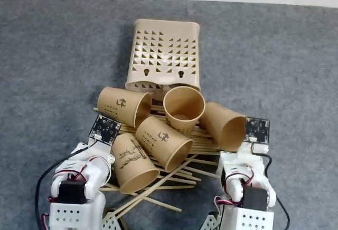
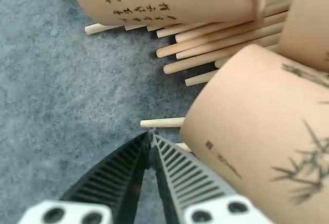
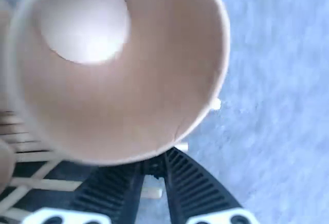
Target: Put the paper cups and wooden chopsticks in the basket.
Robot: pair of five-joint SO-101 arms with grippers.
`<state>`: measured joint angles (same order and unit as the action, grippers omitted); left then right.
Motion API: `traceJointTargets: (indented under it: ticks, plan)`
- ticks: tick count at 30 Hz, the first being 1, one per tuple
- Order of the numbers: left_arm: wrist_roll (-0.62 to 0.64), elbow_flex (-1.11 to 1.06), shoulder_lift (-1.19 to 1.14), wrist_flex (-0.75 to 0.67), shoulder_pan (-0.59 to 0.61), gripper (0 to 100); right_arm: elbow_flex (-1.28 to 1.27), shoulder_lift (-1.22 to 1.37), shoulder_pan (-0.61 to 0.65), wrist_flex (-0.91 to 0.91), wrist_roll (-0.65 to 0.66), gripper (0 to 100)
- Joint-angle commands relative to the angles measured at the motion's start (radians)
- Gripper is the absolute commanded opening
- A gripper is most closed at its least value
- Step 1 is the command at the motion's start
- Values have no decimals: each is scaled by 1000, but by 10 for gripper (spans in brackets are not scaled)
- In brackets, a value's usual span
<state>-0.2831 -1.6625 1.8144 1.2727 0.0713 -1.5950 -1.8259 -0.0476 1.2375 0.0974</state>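
Your basket (image 1: pixel 165 56) sits in the upper centre of the high view on the grey mat (image 1: pixel 47 72). Five paper cups (image 1: pixel 162 141) are heaped just below it on a bed of wooden chopsticks (image 1: pixel 174 180). Your left gripper (image 2: pixel 150 141) is pressed together and empty beside a toppled cup. Your right gripper (image 3: pixel 157 165) is likewise closed on nothing, at a cup's open rim.
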Motion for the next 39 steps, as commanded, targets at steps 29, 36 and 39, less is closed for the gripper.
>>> traceJointTargets:
  ticks: [29, 36, 39]
  plan:
    - [-14, 31, 5, -18, 27, 5, 957, 705, 278, 33, 192, 132]
    - [-14, 36, 5, -18, 27, 5, 1148, 997, 378, -5, 124, 146]
    - [-12, 39, 5, -18, 27, 5, 1188, 1113, 389, -97, 69, 146]
